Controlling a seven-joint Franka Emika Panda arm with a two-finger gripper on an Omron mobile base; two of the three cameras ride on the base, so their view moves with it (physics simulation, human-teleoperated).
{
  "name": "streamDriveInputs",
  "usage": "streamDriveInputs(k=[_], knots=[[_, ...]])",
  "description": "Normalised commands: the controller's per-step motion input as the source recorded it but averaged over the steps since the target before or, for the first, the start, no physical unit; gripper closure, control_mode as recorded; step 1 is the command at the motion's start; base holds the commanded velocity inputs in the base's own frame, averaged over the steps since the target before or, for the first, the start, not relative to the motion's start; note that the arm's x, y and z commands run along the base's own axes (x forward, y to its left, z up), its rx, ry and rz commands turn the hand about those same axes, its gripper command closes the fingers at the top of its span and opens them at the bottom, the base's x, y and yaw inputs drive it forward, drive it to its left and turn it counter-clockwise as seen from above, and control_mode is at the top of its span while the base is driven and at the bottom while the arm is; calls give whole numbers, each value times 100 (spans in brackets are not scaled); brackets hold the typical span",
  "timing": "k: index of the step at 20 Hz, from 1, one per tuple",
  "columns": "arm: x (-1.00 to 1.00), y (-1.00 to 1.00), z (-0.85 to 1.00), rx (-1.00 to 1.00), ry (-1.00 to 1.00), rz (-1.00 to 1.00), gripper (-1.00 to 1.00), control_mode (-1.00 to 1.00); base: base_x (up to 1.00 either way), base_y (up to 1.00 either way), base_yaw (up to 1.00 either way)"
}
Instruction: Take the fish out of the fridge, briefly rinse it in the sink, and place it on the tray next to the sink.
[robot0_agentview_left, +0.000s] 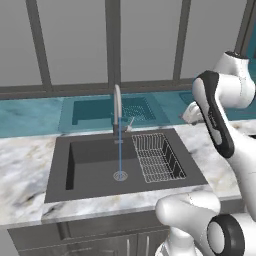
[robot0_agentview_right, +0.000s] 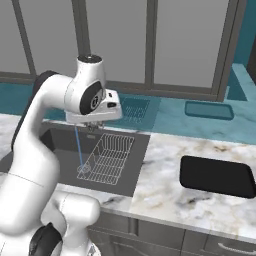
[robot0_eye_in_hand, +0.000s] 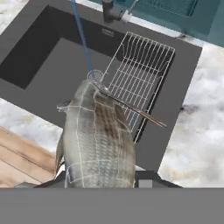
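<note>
Fish (robot0_eye_in_hand: 98, 140) gripped in the tool shows from the hand camera, above the sink (robot0_eye_in_hand: 52, 70).

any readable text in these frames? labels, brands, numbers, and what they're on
None readable.
The sink carries one small pale mark on its back wall under the faucet, possibly a logo, too small and blurred to read.
The fish, the wire rack basket, the black tray and the marble counter bear no text, label or number.
</note>
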Motion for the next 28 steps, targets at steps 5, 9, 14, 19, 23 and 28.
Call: streamDriveInputs(k=[5,9,14,19,23,28], knots=[[50,-8,-42,18,23,41,100,-100,0,0,0],[7,2,-72,13,13,48,100,-100,0,0,0],[7,34,-51,3,2,38,100,-100,0,0,0],[0,74,-35,0,0,26,100,-100,0,0,0],[0,63,-16,1,-1,16,100,-100,0,0,0],[0,31,-9,9,-2,8,100,-100,0,0,0]])
